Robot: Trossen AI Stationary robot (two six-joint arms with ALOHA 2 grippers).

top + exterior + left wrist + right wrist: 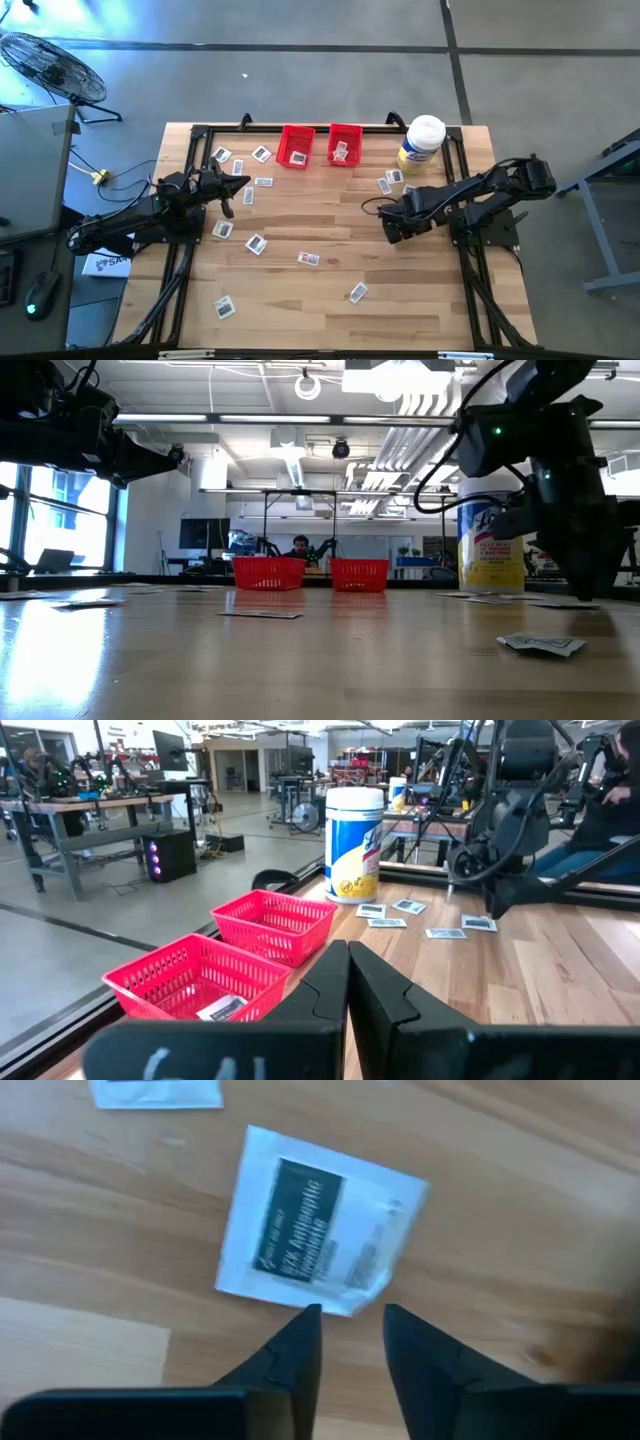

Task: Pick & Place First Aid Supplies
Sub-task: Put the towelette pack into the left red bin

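Observation:
Several small white packets with dark print lie flat across the wooden table (330, 215), for example one packet (308, 259). My right gripper (350, 1320) is open by a narrow gap, pointing down right of the table's middle (390, 226). Its fingertips stand at the near edge of one packet (310, 1220), which lies flat. My left gripper (348, 960) is shut on nothing. It is raised above the table's left part (234, 186), facing two red bins (270, 925) (185, 980). My right gripper comes at the packet from above, with one fingertip (305, 1325) over the packet's near edge (330, 1302). Whether it touches the packet, I cannot tell.
Two red bins (296, 145) (345, 143) stand at the far edge, each with packets inside. A white-lidded jar with a yellow label (421, 143) stands to their right, with a few packets (390, 180) beside it. A dark frame runs along the table's edges. A person sits beyond the table (300, 546).

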